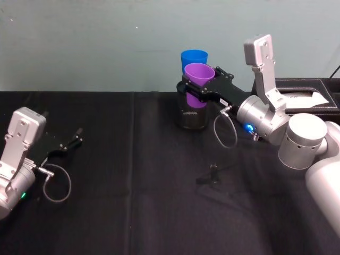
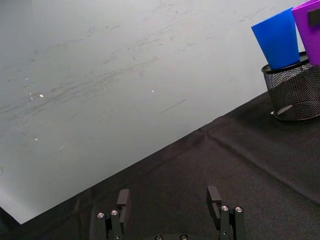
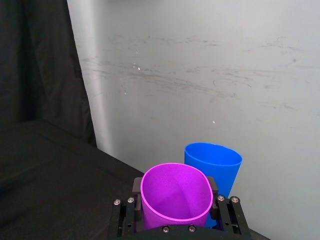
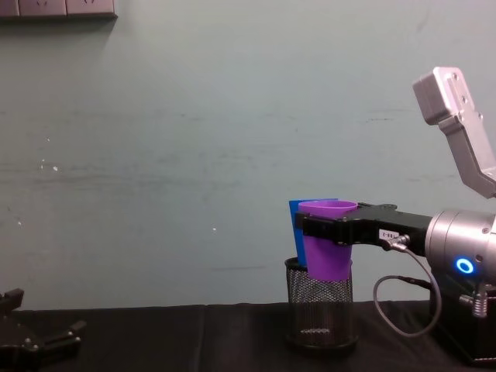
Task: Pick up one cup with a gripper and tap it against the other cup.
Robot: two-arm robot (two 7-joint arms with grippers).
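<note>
Soft, even light, seemingly from overhead; the pale wall (image 4: 194,155) reads bright while the black desk (image 1: 133,212) swallows shadows.

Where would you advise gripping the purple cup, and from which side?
Across its upper wall under the rim, coming in level from the robot's right, as the right gripper does: the purple cup stands upright, its base in the air in front of the mesh holder, with the blue cup close behind. The left gripper is parked.

Table (image 1: 133,212): covered in black cloth.
Mesh holder (image 1: 192,116): directly beneath the right gripper (image 1: 202,81).
Small black clamp (image 1: 212,174): nearer the robot than that gripper.
</note>
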